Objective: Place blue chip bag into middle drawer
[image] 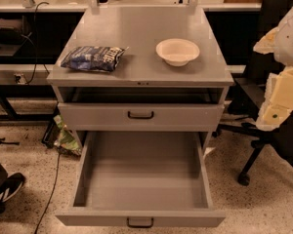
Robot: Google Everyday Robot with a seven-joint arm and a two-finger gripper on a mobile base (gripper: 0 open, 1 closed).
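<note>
The blue chip bag (94,58) lies flat on the left side of the grey cabinet top (136,33), its white lettering facing up. The middle drawer (144,177) is pulled far out below and holds nothing; its small black handle (140,222) is at the bottom edge of the view. My arm and gripper (279,99) show as white and cream parts at the right edge. They are to the right of the cabinet, apart from the bag and the drawer.
A white bowl (177,51) stands on the right of the cabinet top. A shallower drawer (140,115) above is pulled out slightly. A green wrapper (66,138) lies on the floor at the left. A black office chair (263,145) is at the right and a shoe (5,189) at the lower left.
</note>
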